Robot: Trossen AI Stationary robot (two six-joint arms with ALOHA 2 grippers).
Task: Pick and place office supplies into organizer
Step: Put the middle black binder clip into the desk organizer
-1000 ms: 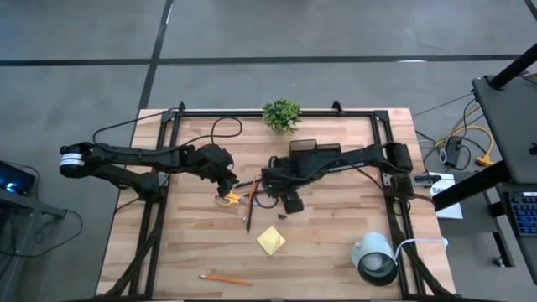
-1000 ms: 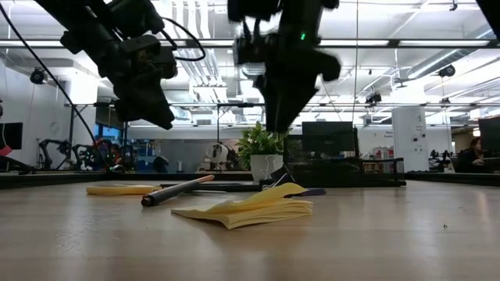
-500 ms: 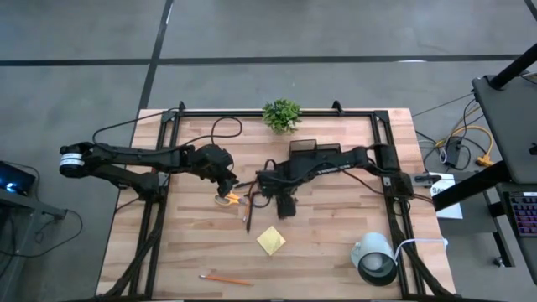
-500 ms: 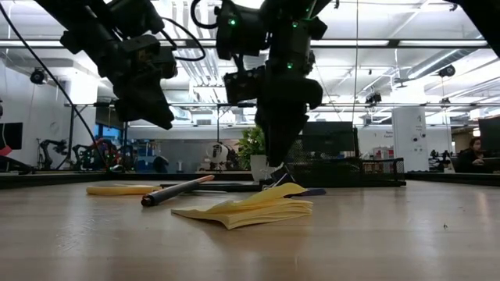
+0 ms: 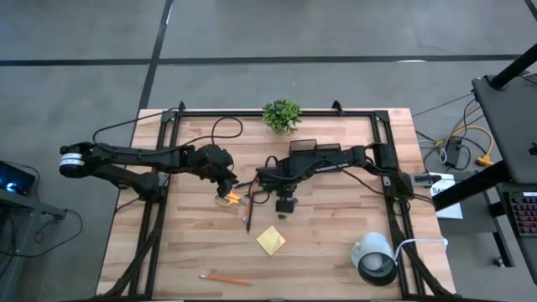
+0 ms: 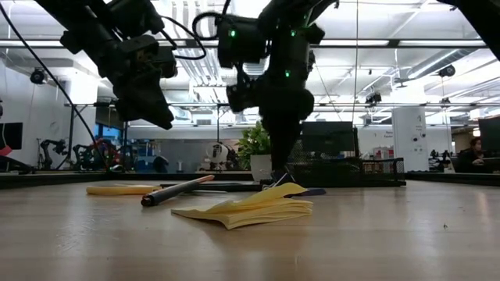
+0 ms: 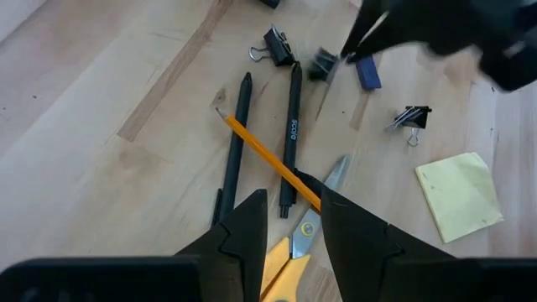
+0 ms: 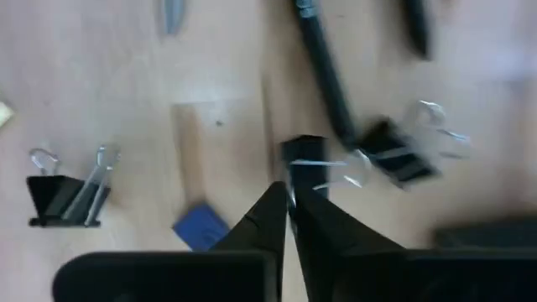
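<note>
My right tool [image 8: 288, 201] is down at the table [image 5: 336, 226] with its fingers pinched nearly together on the wire handle of a small black binder clip [image 8: 304, 159]. I judge this to be a thin grip: only the wire loop is between the tips, so the clip could swing, twist free or drop on the lift. A second binder clip [image 8: 394, 155] lies just beside it, touching a dark pen [image 8: 323, 71], and a sideways drag could knock both about. A small blue piece [image 8: 201, 228] and another binder clip [image 8: 63, 197] sit near too.

My left tool [image 7: 289, 214] hangs about a quarter open over the yellow-handled scissors [image 7: 298, 243], gripping nothing, with an orange pencil [image 7: 273, 164] and two pens [image 7: 289, 138] crossing right under its tips. The arms are close; if the left one moves now, they may clash.

The black mesh organizer [image 5: 304, 148] stands at the far side of the table near the green plant [image 5: 281, 114], close behind the right arm, so the carry is short but the wrist could clip its rim. The sticky-note pad [image 5: 270, 240] lies well clear.
</note>
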